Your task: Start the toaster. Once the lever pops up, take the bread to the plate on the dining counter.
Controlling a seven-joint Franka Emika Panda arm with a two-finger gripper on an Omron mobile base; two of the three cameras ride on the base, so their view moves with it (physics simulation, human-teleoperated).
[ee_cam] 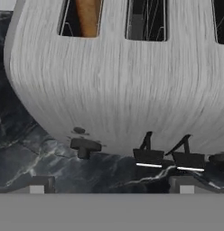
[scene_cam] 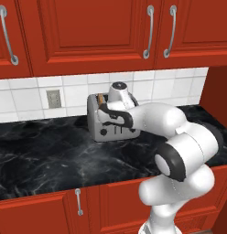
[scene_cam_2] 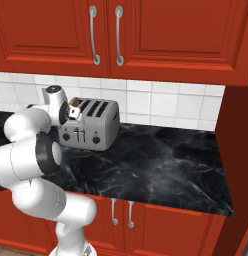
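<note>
Home kitchen, rendered. Red wall cabinets (scene_cam: pixel 74 32) with long metal handles (scene_cam_2: pixel 94 35) overhead; matching red base cabinets (scene_cam_2: pixel 161 225) below. White tile backsplash (scene_cam: pixel 28 96) with wall outlet (scene_cam: pixel 53 98). Black marble tabletop (scene_cam_2: pixel 166 160) with white veins along wall. Grey four-slot toaster (scene_cam_2: pixel 90 127) on it, bread slice (ee_cam: pixel 88 17) in one slot.

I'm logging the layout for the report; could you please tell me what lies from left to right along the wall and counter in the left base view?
Wall outlet → toaster, with the bread standing in its left slot → the arm's end effector, down in front of the toaster's face.
</note>
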